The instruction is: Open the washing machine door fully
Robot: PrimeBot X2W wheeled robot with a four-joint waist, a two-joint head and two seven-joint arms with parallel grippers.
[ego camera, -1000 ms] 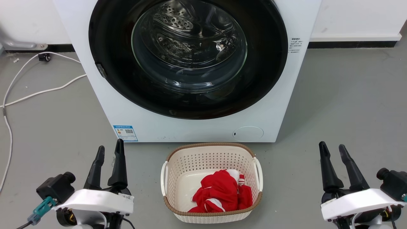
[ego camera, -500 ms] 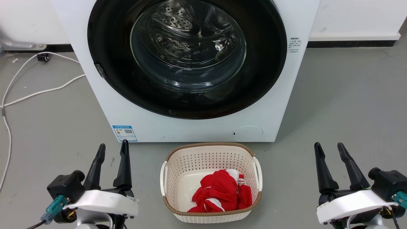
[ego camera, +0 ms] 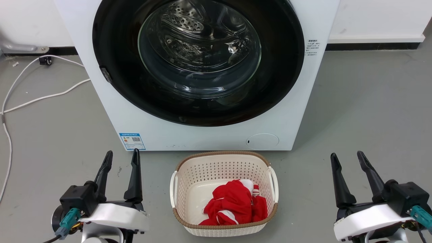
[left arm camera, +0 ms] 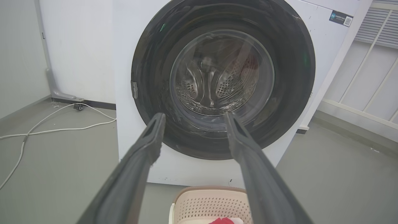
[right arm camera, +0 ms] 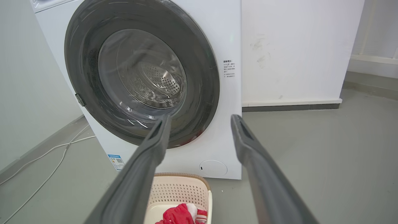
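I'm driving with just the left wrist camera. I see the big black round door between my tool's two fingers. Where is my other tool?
Observer: The right tool is low on the right in the head view. It is open, holds nothing and sits well back from the washing machine door.
Operator: What's the holey thing at the bottom of my picture?
Observer: A cream basket on the floor in front of the door, with a red and white cloth bunched inside.
Operator: Is my tool bumping it?
Observer: No. From the head view, the left tool is off to the basket's left, with bare floor between them.
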